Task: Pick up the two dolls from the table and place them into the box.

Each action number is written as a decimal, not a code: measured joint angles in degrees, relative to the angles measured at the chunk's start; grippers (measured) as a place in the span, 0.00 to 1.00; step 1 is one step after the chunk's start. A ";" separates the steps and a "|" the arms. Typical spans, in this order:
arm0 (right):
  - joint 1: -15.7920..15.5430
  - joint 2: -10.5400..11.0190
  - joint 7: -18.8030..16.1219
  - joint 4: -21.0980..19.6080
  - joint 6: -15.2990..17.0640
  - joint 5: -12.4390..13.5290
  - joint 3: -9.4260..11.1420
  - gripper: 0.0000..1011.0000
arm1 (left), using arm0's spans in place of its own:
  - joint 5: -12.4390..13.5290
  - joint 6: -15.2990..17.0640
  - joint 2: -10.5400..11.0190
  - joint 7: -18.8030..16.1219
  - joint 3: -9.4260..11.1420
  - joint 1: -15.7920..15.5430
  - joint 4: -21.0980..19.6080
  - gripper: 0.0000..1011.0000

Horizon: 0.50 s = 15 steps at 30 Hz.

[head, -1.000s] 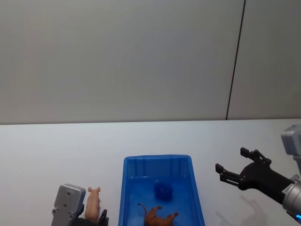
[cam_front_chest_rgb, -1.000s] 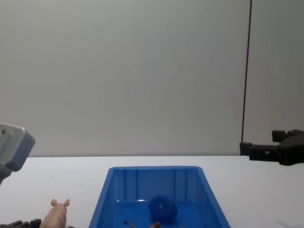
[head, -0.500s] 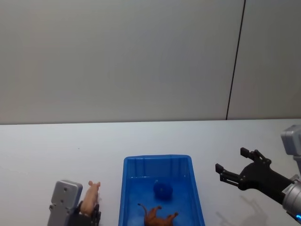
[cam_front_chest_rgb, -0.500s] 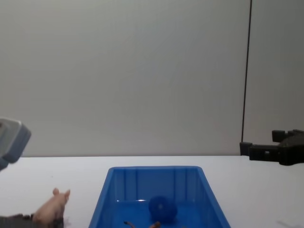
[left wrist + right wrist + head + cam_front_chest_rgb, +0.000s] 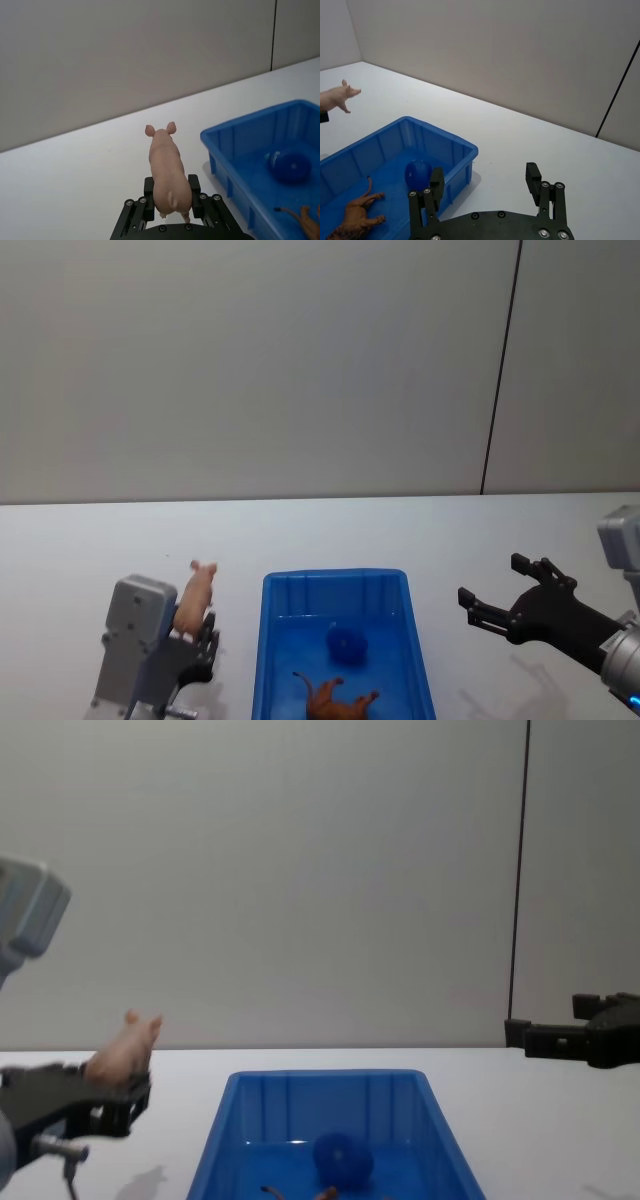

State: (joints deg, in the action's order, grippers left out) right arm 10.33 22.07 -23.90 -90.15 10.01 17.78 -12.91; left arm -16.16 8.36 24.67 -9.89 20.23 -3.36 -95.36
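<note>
- Box (image 5: 270, 650) stands open-topped; blue figure (image 5: 346, 643) and lion (image 5: 338, 702) take up part of its floor.
- Worktop (image 5: 100, 550) lies bare around the box.

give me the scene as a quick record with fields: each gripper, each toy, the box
left gripper: shut on the pink pig, held above the table, left of the box
right gripper: open, holds nothing, right of the box
box: blue, on the white table
blue figure: inside the box
brown lion: inside the box, at its near end
</note>
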 joint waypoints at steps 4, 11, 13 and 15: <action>0.00 0.00 0.00 0.00 0.00 0.00 0.00 0.99 | 1.29 -0.92 -0.76 1.29 0.06 -0.87 -0.54 0.38; 0.00 0.00 0.00 0.00 0.00 0.00 0.00 0.99 | 3.30 -2.16 -2.73 4.62 0.88 -2.60 -0.57 0.38; 0.00 0.00 0.00 0.00 0.00 0.00 0.00 0.99 | 4.10 -2.66 -3.73 6.41 1.38 -3.38 -0.15 0.38; 0.00 0.00 0.00 0.00 0.00 0.00 0.00 0.99 | 4.47 -2.88 -4.34 7.26 1.68 -3.84 0.16 0.39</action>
State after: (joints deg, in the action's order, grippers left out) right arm 10.33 22.07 -23.90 -90.15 10.01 17.78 -12.91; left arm -11.69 5.48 20.34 -2.63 21.91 -7.20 -95.19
